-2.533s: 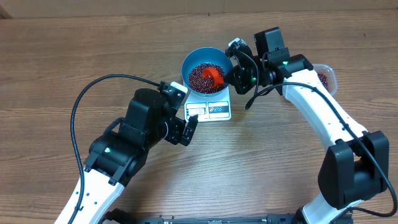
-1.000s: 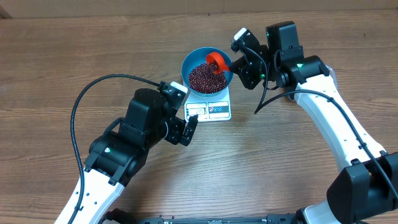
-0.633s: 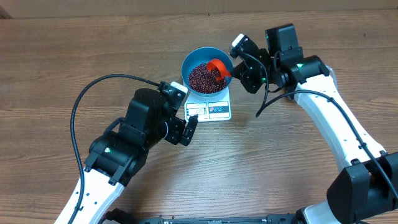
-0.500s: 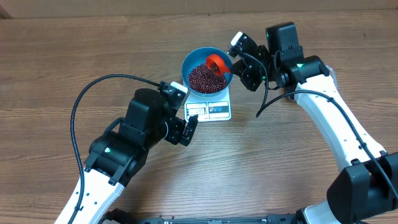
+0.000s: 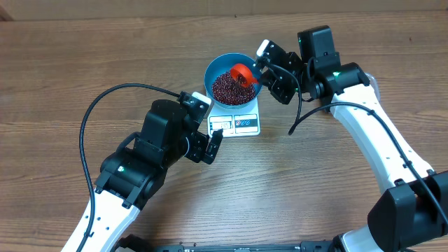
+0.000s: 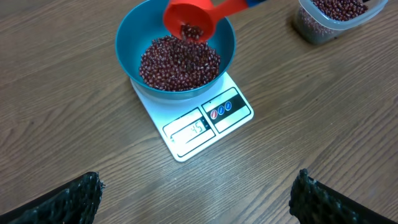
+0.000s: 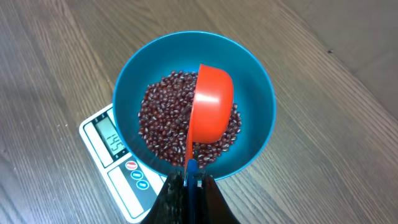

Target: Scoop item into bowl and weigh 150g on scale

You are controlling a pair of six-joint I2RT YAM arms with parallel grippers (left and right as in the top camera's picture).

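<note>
Two robot arms work at a wooden table (image 5: 84,49). Nearest, the left gripper (image 6: 199,208) hangs idle with its fingers spread wide, holding nothing, just short of the scale (image 6: 205,121). This small white scale lies flat, its display (image 6: 189,130) lit, and the digits read about 145. A bright blue bowl (image 6: 124,43) sits on the scale's far half, filled part way with dark red-brown beans (image 6: 177,65).

Over the bowl's far side a red scoop (image 6: 189,22) is tipped steeply, mouth down toward the heap, with only a few beans left inside. The right gripper (image 7: 188,183) has its fingers pressed together on the scoop's handle. Farthest, to the right, a clear tub (image 6: 308,28) holds the remaining beans.

The step in hand looks like topping up toward the target weight. It is probably best done by tilting gently, letting beans fall a few at a time, keeping the scoop off the bowl's rim so the reading stays true, and pausing for the display to settle.
</note>
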